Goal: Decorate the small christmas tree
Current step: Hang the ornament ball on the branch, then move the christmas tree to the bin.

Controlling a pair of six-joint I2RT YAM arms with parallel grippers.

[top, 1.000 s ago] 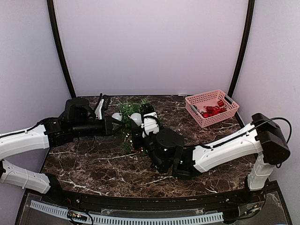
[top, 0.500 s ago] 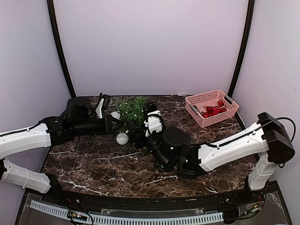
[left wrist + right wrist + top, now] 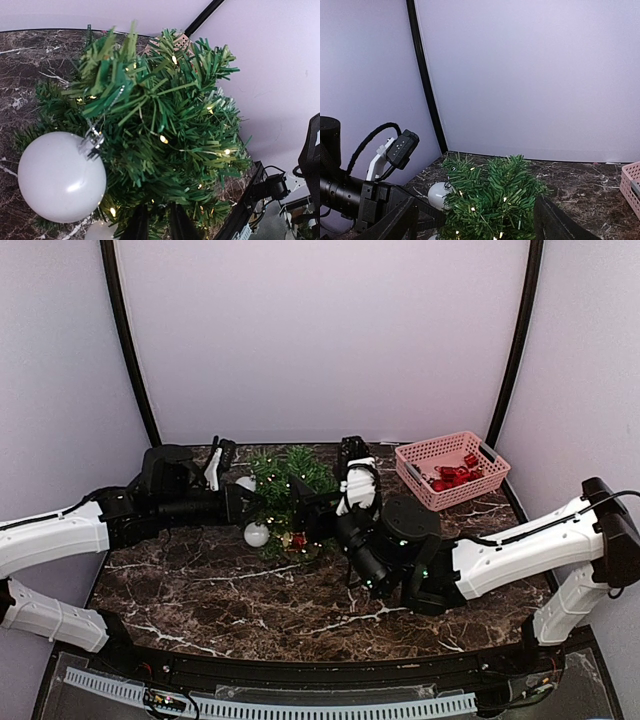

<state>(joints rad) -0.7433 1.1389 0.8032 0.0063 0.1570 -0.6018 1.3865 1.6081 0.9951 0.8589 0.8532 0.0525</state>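
The small christmas tree (image 3: 285,480) stands at the centre left of the overhead view, toward the back of a dark marble table (image 3: 200,590). It is bushy, with dark green needle branches and tiny warm lights scattered through them.

A glossy white bauble (image 3: 61,176) hangs by a silver cap from a branch on the lower left of the left wrist view. A small red ornament (image 3: 297,540) sits low on the tree's near side in the overhead view.

The tree looks light and easy to tip. Its branches appear to be springy wire that bends instead of resisting, and the needles would give no firm hold. The best place to steady it is probably low on the trunk or on a thick branch stem, away from the light wires, which could snag. The bauble looks smooth and slippery and may be brittle, so its cap or loop is the safer place to hold.

The left gripper (image 3: 156,222) reaches in from the left of the overhead view. Its dark fingers are at the bottom centre of its own view with a narrow gap between them, buried in the needles. Whether they pinch a branch cannot be told.

The right gripper (image 3: 475,205) comes in from the right with its jaws spread wide, holding nothing. The treetop is framed between them.

A pink basket (image 3: 432,442) of red ornaments sits well apart at the upper right of the table.
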